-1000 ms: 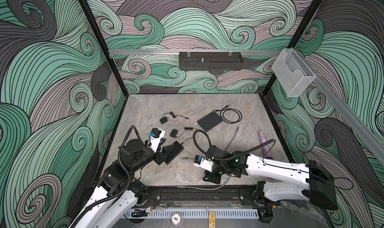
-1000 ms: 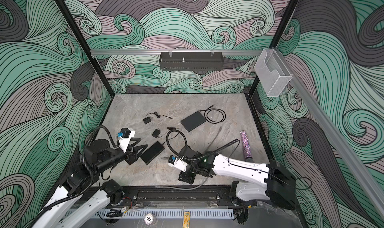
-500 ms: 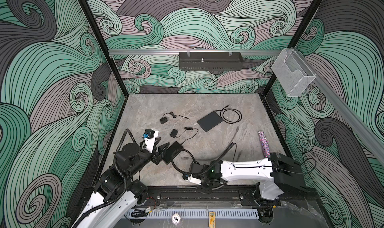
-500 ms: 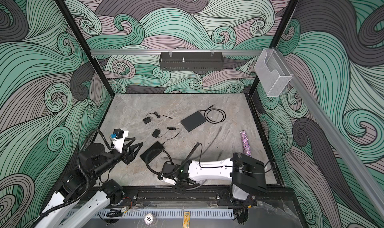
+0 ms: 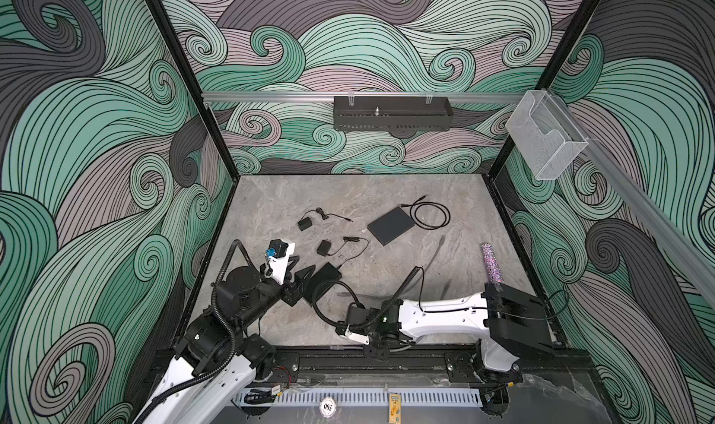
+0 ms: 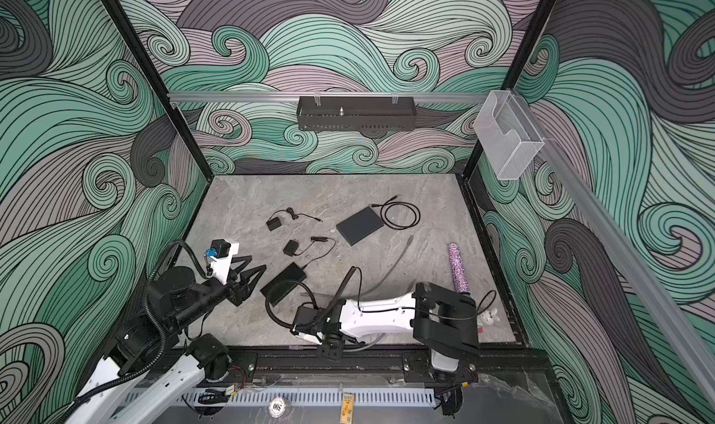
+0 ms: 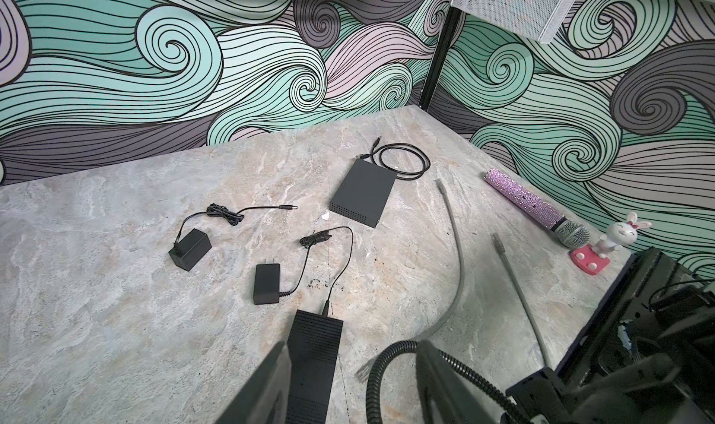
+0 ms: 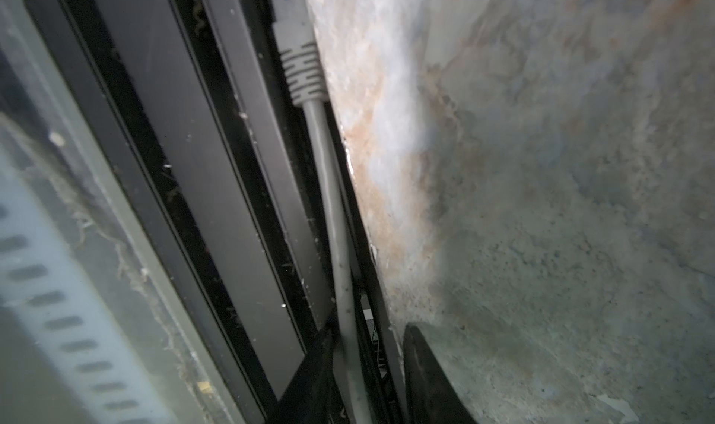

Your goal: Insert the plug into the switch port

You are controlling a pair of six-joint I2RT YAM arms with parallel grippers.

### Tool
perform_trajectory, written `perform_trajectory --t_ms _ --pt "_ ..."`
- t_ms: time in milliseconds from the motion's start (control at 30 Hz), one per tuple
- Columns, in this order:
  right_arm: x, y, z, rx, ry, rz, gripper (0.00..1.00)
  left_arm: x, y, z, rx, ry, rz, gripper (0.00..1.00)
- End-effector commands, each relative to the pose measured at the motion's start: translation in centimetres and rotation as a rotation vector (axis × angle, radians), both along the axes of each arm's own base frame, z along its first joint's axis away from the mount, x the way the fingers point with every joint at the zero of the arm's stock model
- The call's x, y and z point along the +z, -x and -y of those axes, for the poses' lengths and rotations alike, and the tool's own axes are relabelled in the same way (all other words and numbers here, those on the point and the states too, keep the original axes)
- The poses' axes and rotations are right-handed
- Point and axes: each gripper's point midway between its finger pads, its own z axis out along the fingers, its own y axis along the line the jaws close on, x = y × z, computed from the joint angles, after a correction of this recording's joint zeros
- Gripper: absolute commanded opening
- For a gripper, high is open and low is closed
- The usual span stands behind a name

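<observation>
Right gripper (image 8: pixel 367 331): you are straddling the grey round cable (image 8: pixel 332 209); whether it is pinching, I cannot tell.
Grey ribbed plug (image 8: pixel 303 73): lying in the rail groove, 6 o'clock edge.
Left gripper (image 7: pixel 350 348): spread beside the narrow matte black switch box (image 7: pixel 315 348), 8 o'clock.
Risk: latch snagging in the groove; unheld switch sliding.
Containers: black perforated tray (image 5: pixel 392 122), 12 o'clock; white wire-mesh bin (image 5: pixel 549 151), 2 o'clock; no contents showing.

Grey cable (image 8: pixel 332 209) lies wedged between table edge (image 8: pixel 371 104) and black rail (image 8: pixel 247 209).

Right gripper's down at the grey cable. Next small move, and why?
Probably close the right gripper on the grey cable: it lies between the open fingers in the gap along the table's front edge, behind the plug, and isn't clamped yet.
</observation>
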Motion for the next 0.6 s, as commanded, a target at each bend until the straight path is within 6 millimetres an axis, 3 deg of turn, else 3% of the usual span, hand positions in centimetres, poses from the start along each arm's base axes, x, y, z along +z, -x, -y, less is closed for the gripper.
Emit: perform_trajectory --t_ms 0,267,567 --pt "-0.4 1.0 0.4 0.023 0.031 -0.029 0.25 0.2 -0.1 -0.3 0.015 -0.001 0.013 0.54" --pt "0.1 0.2 0.7 -0.011 0.021 0.019 0.01 0.2 -0.1 -0.3 0.015 -0.004 0.015 0.54" --pt "4.1 -2.2 1.1 -0.026 -0.08 0.123 0.0 0.0 -0.2 -0.3 0.014 -0.009 0.01 0.55"
